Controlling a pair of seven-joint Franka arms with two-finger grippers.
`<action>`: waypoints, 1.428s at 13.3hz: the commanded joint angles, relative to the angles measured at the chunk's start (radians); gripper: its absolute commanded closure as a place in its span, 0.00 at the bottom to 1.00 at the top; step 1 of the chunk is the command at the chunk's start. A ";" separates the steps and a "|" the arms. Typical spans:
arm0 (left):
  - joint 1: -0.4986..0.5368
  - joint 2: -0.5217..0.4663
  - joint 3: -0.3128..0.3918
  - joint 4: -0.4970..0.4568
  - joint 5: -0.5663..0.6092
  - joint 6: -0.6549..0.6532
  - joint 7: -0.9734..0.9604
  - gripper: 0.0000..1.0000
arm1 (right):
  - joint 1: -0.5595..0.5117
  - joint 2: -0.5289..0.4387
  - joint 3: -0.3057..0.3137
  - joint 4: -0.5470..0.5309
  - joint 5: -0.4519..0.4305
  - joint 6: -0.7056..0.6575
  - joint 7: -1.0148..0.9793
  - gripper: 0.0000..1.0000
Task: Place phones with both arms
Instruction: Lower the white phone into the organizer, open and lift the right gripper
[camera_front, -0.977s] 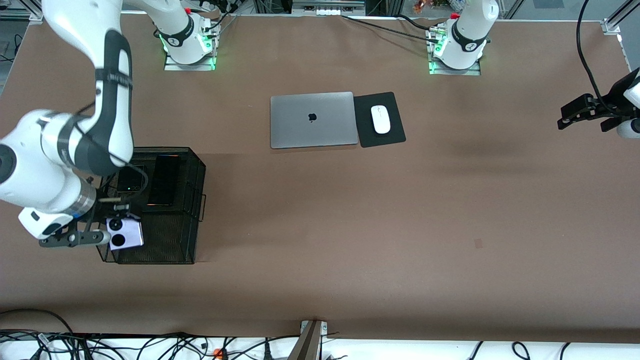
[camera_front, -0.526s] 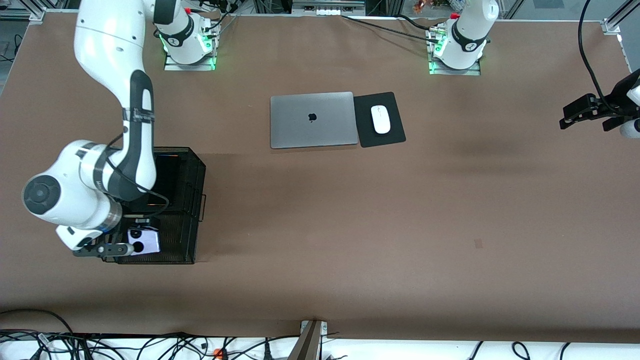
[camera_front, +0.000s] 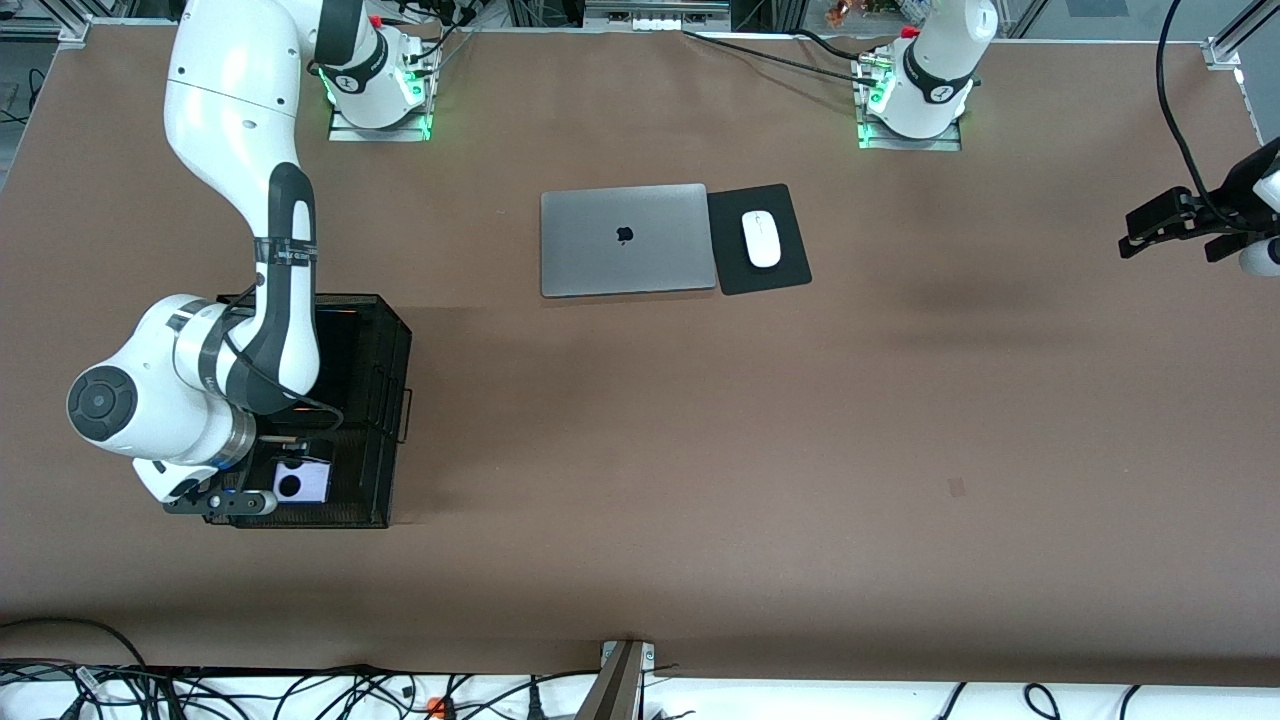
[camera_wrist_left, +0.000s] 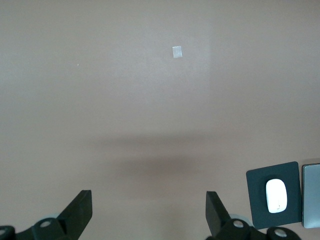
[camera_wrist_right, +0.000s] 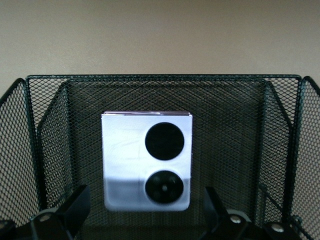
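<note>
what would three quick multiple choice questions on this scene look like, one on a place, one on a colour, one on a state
1. Where is the lilac-white phone?
A. in the black mesh basket
B. on the silver laptop
C. on the mouse pad

2. What colour is the mouse?
A. red
B. white
C. green

3. How does the right gripper stand?
A. shut on the phone
B. shut on the laptop
C. open, fingers apart on either side of the phone

Answers:
1 A: the right wrist view shows mesh walls around the phone.
2 B: it shows white against its black pad.
3 C: both fingers stand clear of the phone's edges. The left gripper, also open, waits over bare table at the left arm's end.
</note>
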 joint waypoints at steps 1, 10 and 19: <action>0.006 0.013 0.002 0.031 -0.019 -0.022 0.020 0.00 | -0.010 -0.027 0.003 0.021 0.020 -0.014 -0.004 0.00; 0.006 0.013 0.002 0.031 -0.019 -0.022 0.020 0.00 | 0.022 -0.179 -0.055 0.024 -0.038 -0.215 -0.011 0.00; 0.004 0.013 0.000 0.031 -0.019 -0.022 0.020 0.00 | 0.013 -0.663 0.199 -0.224 -0.521 -0.278 0.290 0.00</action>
